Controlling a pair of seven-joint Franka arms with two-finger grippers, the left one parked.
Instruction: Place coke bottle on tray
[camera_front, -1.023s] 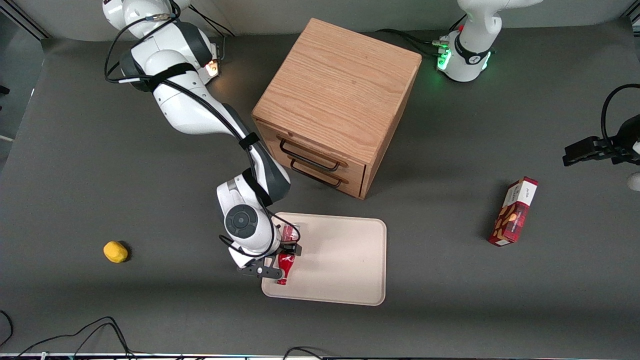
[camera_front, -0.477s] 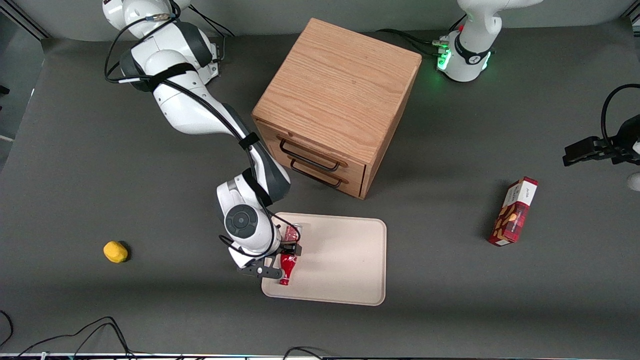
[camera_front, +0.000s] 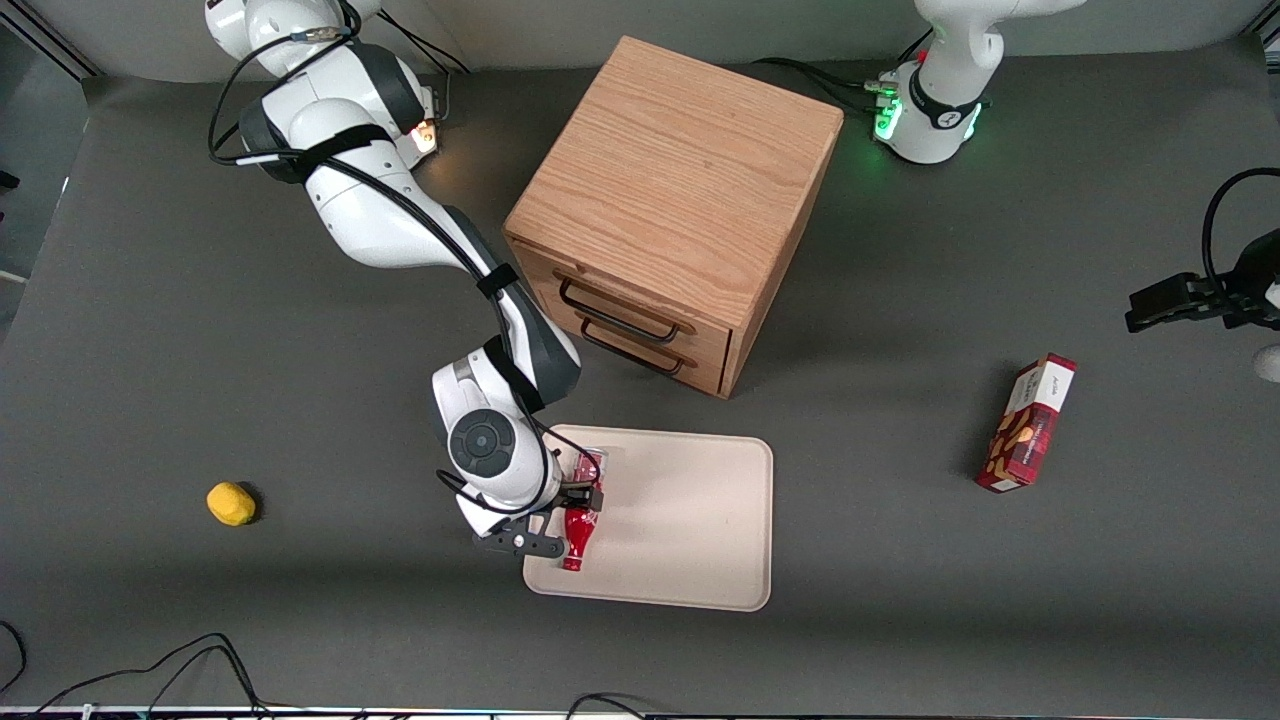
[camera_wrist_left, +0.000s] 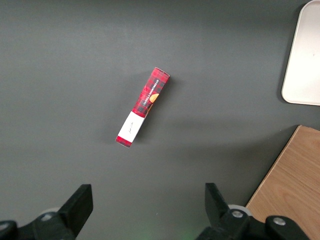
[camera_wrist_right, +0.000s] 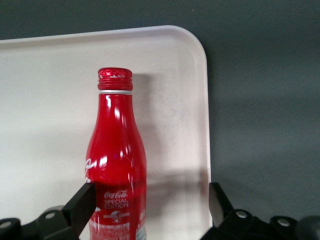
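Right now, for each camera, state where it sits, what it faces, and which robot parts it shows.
Front view: high over the table, looking down on the wooden drawer cabinet, the pale beige tray and both arms.
Right wrist view: on the working arm, facing the slim red coke bottle between the open gripper fingers, over the tray's corner.
Left wrist view: on the parked arm, looking down on the red rectangular snack box; its own fingertips show.
Shared: tray in all three; snack box in front and left wrist.

Glossy coke bottle (camera_wrist_right: 116, 170) — matt tray (camera_wrist_right: 45, 90)
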